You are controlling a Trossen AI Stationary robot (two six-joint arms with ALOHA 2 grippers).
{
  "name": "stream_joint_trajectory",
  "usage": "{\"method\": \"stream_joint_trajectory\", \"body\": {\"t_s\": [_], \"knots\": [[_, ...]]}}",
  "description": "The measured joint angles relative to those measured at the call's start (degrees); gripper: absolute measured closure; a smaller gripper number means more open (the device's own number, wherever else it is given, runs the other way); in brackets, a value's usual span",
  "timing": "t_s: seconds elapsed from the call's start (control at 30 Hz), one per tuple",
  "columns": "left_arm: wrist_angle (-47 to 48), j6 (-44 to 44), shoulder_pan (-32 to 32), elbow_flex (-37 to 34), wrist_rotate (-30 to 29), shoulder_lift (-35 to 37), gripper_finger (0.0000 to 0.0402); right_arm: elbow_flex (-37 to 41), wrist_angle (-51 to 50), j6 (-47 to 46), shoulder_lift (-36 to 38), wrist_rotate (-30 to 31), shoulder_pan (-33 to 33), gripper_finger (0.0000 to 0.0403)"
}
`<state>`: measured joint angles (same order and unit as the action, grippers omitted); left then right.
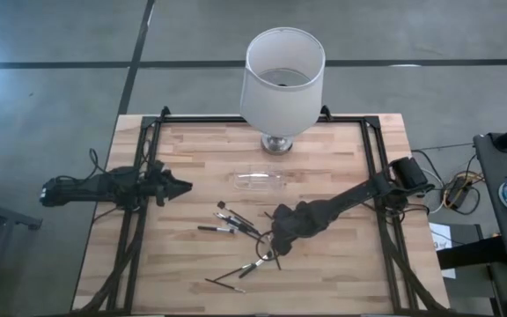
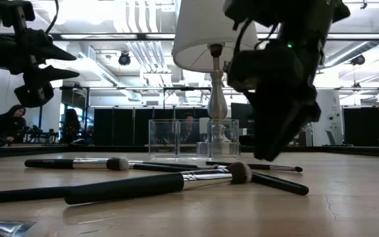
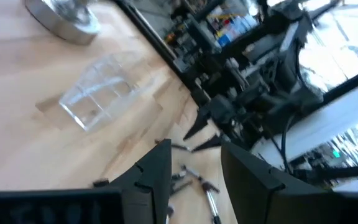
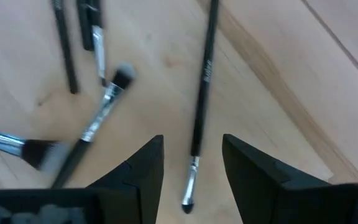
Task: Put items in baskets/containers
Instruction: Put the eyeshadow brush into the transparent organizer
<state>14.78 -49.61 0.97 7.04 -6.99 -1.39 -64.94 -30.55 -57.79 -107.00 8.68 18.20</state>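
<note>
Several thin dark brushes (image 1: 233,222) lie flat and scattered on the wooden table, some with pale bristles or metal ferrules (image 2: 239,172). The clear plastic container (image 1: 259,180) stands behind them, in front of the lamp. My right gripper (image 4: 191,140) points steeply down over the brushes, low above the table (image 2: 268,155). It is open, one finger on either side of a slim black brush (image 4: 202,93) that lies along the gap, without touching it. My left gripper (image 1: 183,187) moves, open, above the table's left side.
A large white lampshade on a metal base (image 1: 280,79) stands at the table's far middle, just behind the container (image 3: 98,93). Black frame rails (image 1: 139,220) run along both sides of the table. Bare wood lies toward the near edge (image 1: 341,282).
</note>
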Motion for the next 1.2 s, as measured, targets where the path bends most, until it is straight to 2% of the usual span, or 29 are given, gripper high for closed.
{"method": "stream_joint_trajectory", "body": {"t_s": [0.23,0.43,0.63,1.0,1.2], "knots": [[-4.5,1.6,0.0,0.0,-1.0,-1.0,0.0268,3.5,6.1,0.2,0.0,0.2,-0.1,0.0248],[-5.2,6.7,0.0,0.1,2.7,-8.2,0.0272,6.2,8.0,1.2,0.4,1.8,0.0,0.0257],[-8.5,19.4,0.4,3.8,3.7,-20.1,0.0277,7.0,8.3,5.5,0.3,2.0,0.0,0.0273],[-8.9,43.3,0.5,17.1,4.4,-44.6,0.0278,10.1,11.0,3.6,0.3,2.8,1.0,0.0317],[-9.5,55.3,0.7,26.3,4.3,-59.6,0.0278,10.8,11.6,4.9,0.3,5.1,2.8,0.0321]]}}
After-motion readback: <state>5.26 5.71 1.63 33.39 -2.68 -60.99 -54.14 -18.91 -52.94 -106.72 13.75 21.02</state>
